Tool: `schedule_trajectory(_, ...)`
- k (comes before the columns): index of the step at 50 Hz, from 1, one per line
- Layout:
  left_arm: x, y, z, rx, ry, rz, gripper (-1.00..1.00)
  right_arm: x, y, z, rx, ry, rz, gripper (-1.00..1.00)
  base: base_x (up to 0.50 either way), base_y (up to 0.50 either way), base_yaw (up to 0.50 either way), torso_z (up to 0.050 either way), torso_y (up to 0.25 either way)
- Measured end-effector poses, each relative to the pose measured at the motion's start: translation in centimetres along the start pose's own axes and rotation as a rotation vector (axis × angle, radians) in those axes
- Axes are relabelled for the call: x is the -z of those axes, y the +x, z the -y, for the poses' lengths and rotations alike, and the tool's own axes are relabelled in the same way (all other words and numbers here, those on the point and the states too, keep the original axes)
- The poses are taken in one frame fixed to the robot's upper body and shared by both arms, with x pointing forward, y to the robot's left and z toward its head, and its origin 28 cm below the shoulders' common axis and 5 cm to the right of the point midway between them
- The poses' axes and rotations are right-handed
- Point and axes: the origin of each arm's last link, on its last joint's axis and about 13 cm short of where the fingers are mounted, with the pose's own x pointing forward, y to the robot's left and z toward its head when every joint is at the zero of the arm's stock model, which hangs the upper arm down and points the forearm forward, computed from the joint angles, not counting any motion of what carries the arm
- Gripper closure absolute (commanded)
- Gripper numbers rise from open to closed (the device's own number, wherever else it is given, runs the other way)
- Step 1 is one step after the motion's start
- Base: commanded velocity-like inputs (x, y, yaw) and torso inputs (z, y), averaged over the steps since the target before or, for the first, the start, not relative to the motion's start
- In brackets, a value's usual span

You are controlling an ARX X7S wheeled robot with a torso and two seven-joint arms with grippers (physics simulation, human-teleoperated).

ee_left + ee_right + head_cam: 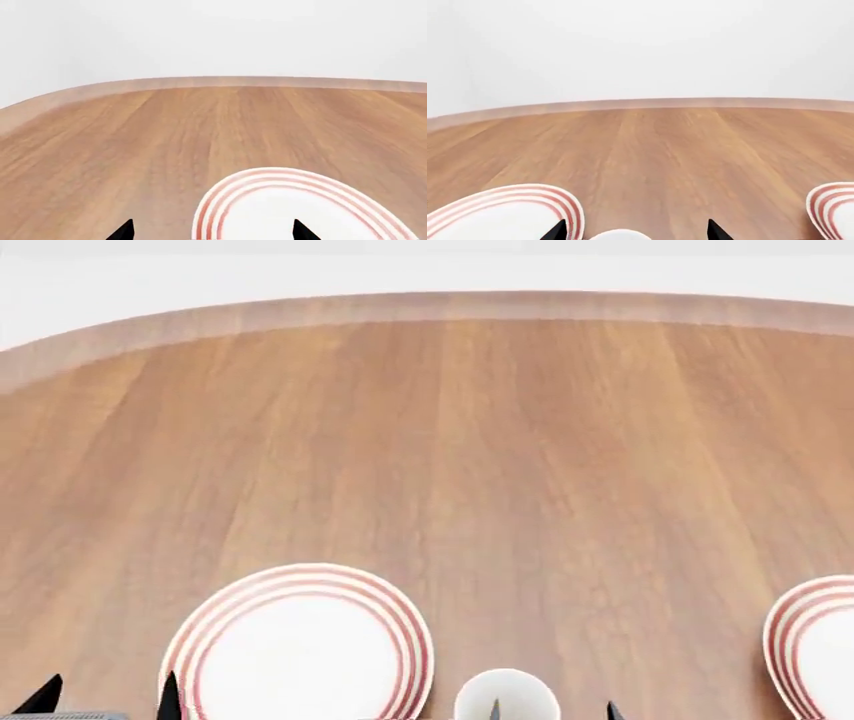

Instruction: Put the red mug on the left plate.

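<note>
The left plate, white with red rings, lies near the table's front; it also shows in the left wrist view and the right wrist view. A round white mug rim stands just right of it. Only this rim shows, so I cannot tell whether it is the red mug. My left gripper is open and empty at the plate's left edge. My right gripper is open, and the rim lies low between its fingertips.
The second ringed plate lies at the right edge, also in the right wrist view. The wooden table stretches far ahead to a curved back edge against a white wall.
</note>
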Motion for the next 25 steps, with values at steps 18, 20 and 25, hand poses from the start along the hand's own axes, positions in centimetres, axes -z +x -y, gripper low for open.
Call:
schedule_trajectory(18, 0.0, 0.0, 0.0, 0.004, 0.008, -0.001, -1.00, -1.0, 0.3, -0.4, 0.095, 0.062, -0.019, -1.00, 0.07, 0.07, 0.00, 0.000, 0.000)
schedule_trajectory(20, 0.0, 0.0, 0.0, 0.004, 0.009, 0.000, -1.00, -1.3, 0.4, -0.6, 0.134, 0.077, -0.024, -1.00, 0.00, 0.00, 0.00, 0.000, 0.000)
schedule_trajectory(25, 0.0, -0.1, 0.0, 0.005, 0.009, 0.001, -1.00, -2.0, 0.7, -1.0, 0.230, 0.114, -0.031, -1.00, 0.00, 0.00, 0.00, 0.000, 0.000)
